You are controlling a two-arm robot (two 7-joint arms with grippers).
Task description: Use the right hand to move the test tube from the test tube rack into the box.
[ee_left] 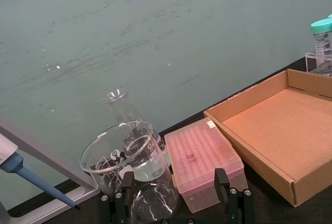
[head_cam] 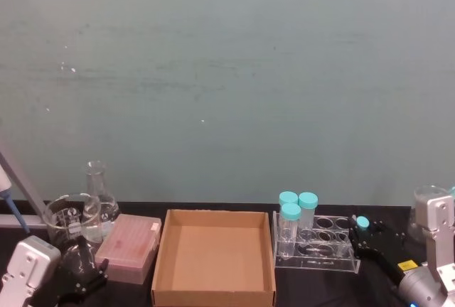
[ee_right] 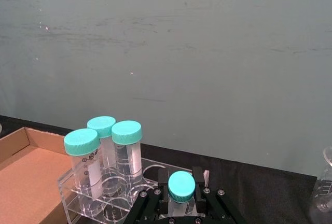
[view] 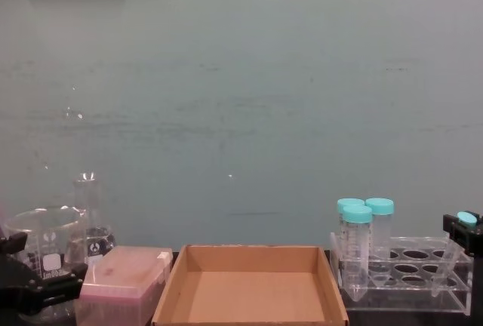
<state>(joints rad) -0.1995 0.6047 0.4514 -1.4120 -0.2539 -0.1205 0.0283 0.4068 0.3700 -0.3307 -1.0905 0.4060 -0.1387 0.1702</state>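
Note:
The test tube, slim with a small teal cap, sits between the black fingers of my right gripper, which is shut on it just under the cap. In the chest view the test tube leans, its tip still inside the right end of the clear test tube rack. From the head, my right gripper is at the rack's right end. The brown cardboard box lies just left of the rack. My left gripper rests open at the near left.
Three wider teal-capped tubes stand in the rack's left end. A pink plastic box, a glass beaker and a conical flask crowd the left. Another beaker stands at the far right. A green wall backs the table.

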